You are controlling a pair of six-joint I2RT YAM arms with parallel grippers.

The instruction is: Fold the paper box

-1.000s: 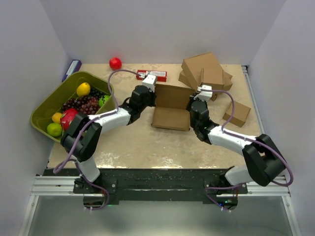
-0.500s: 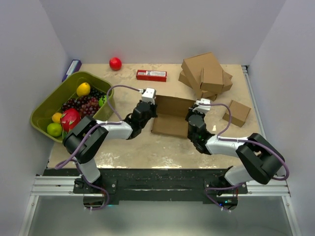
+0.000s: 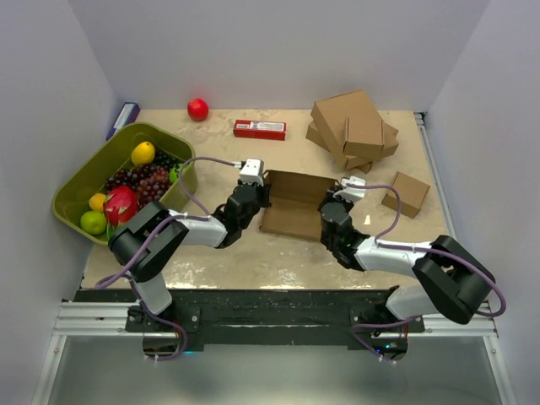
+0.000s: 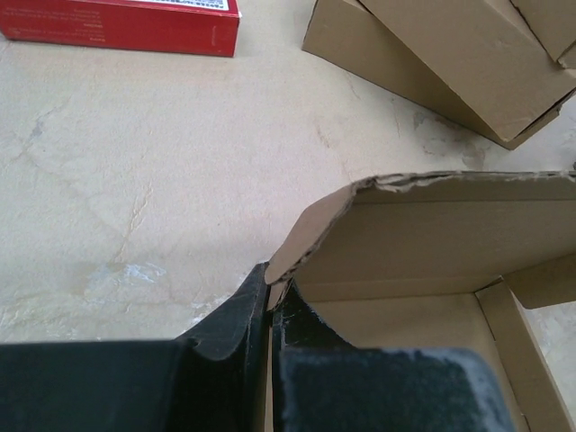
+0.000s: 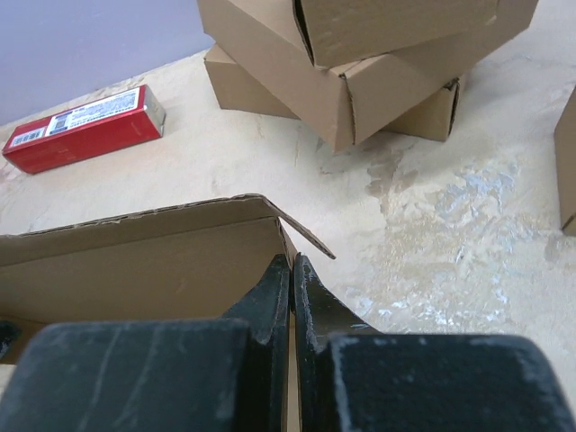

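On the left, the black left gripper [image 4: 268,288] stays clamped on the left wall of the plain brown corrugated cardboard paper box [image 3: 291,201], which has been drawn nearer along the table [image 3: 253,253]. The black right gripper [image 5: 292,270] pinches its right wall. The lid looks open, so closing probably remains.

**Legible Markings: None Readable**

A red carton [image 5: 85,130] is lying in the upper left of the right wrist view. A white label [image 5: 90,112] is running along its top face, carrying dark print and barcode-like bars, all too small and blurred to read. In the left wrist view the carton is sitting along the upper left edge, with only a sliver of that label showing at the frame's top. In the top external view, a purple-blue packet [image 3: 124,117] at the upper left is showing a pale edge, with nothing legible on it.
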